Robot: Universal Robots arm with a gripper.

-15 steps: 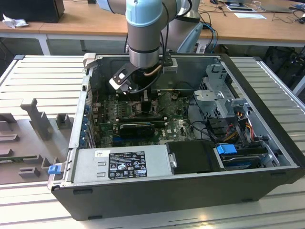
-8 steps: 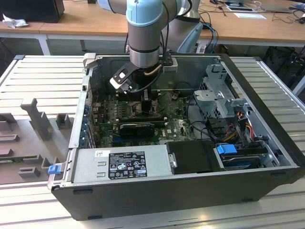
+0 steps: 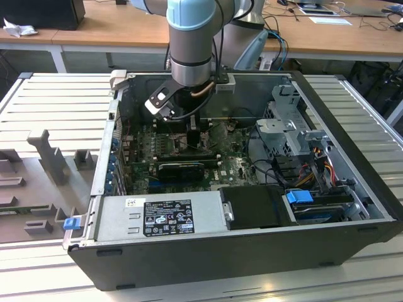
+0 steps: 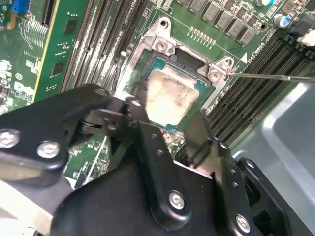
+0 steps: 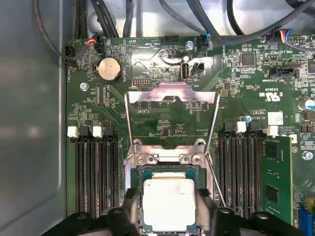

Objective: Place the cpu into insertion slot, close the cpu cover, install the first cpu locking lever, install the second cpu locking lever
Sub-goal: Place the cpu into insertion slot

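My black fingers [image 5: 204,209] stand open on either side of the small flat square chip with the pale silver-grey metal top, the cpu [image 5: 169,202], which sits level and square to its seat. It rests inside the insertion slot [image 5: 170,169], the square dark socket with a silver rim near the middle of the green circuit board [image 5: 162,59]. The chip looks down on its seat, though I cannot tell whether it is fully bedded.

Beyond the chip, the cpu cover [image 5: 172,93], a thin silver frame plate with a square opening, lies thrown back on its hinge toward the board's connector edge. That leaves the socket open from above. A thin wire locking lever [image 5: 215,177] stands free just beside the slot.

Long black memory slots [image 5: 96,172] flank the socket closely on both sides, so room is narrow there, while toward the cover it is open. The grey metal wall of the computer case [image 5: 29,123] stands well apart.
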